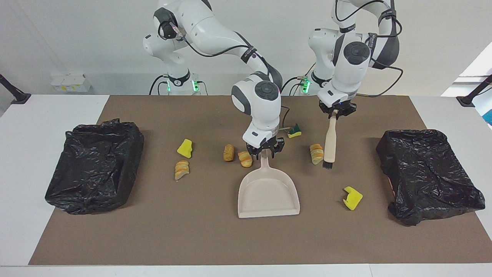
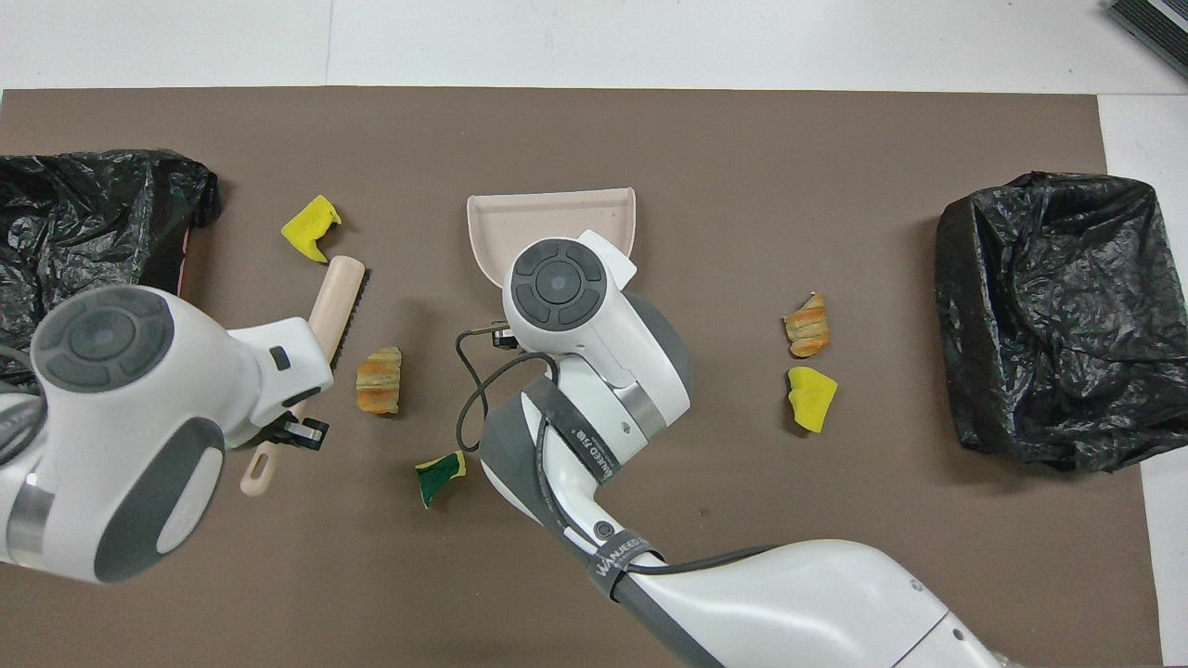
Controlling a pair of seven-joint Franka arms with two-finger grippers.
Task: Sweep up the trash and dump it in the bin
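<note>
The right gripper (image 1: 265, 151) is down on the handle of the beige dustpan (image 1: 268, 192), and its fingers are still open over that handle. The dustpan lies flat on the brown mat (image 1: 215, 238) in the middle of the desk.

The left gripper (image 1: 337, 111) is up in the air with its fingers clenched on the top of the brush (image 1: 329, 143). The brush hangs down with its black bristles low, just beside one bread roll (image 1: 316, 153).

The trash lies all over the mat. Two rolls (image 1: 245, 159) sit beside the dustpan handle. A green and yellow sponge (image 1: 295, 132) is nearer to the robots. Another yellow sponge (image 1: 352, 198) lies near the black bin (image 1: 426, 175) at the left arm's end. One more roll (image 1: 181, 169) and a yellow sponge piece (image 1: 185, 148) lie toward the other black bin (image 1: 94, 165).
</note>
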